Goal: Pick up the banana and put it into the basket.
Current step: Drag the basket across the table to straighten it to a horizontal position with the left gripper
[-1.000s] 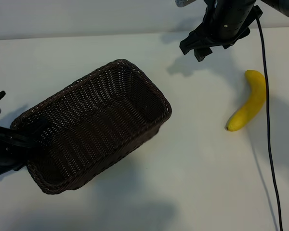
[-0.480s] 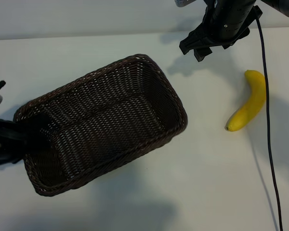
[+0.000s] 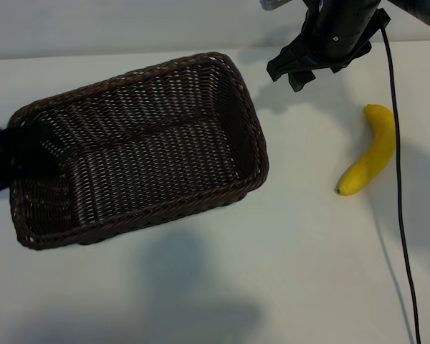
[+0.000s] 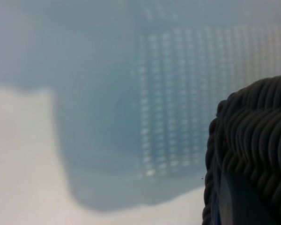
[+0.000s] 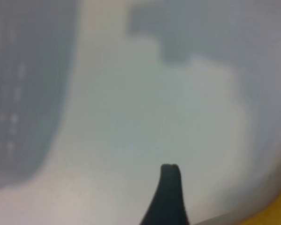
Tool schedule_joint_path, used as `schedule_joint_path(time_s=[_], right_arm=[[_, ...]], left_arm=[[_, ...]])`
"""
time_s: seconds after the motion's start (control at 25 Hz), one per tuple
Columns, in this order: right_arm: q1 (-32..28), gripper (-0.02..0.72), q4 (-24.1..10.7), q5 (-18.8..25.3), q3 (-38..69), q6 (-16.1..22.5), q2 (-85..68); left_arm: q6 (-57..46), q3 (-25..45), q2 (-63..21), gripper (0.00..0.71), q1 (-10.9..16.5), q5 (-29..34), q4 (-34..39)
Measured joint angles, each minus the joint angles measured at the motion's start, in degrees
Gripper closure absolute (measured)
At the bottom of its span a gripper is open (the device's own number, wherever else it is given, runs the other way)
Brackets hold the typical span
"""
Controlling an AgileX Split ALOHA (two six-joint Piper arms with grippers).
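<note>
Bright even overhead light, soft table (image 3: 287, 272) shadows; both wrist views blurred, perhaps defocused

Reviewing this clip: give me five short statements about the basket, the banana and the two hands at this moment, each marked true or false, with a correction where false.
1. The banana lies inside the basket. False: it lies on the table, apart from the basket, on the right arm's side.
2. The left hand grips the basket's rim at its end away from the banana. True.
3. The right hand is closed on the banana. False: it is open and hangs above the table, holding nothing.
4. The basket holds nothing. True.
5. A black cable runs past the banana. True.
</note>
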Motion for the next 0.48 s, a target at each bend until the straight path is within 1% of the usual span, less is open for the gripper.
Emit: schedule_joint_path(time_s=[0.12,0.28,0.36,0.48], right_arm=[[0.0,0.109,0.0,0.1,0.0,0.0,0.0],[0.0,0.109,0.0,0.1,0.0,0.0,0.0],[0.0,0.109,0.0,0.1,0.0,0.0,0.0],[0.0,0.109,0.0,0.1,0.0,0.0,0.0]], left_arm=[[1.0,-4.4,4.4,0.559,0.0,1.9,0.0],[1.8,-9.4,8.8,0.559,-0.3,2.9,0.1],[1.9,-11.5,10.7,0.559,-1.3,3.0,0.3],[1.7,-14.7,14.2,0.559,-4.1,3.2,1.7]])
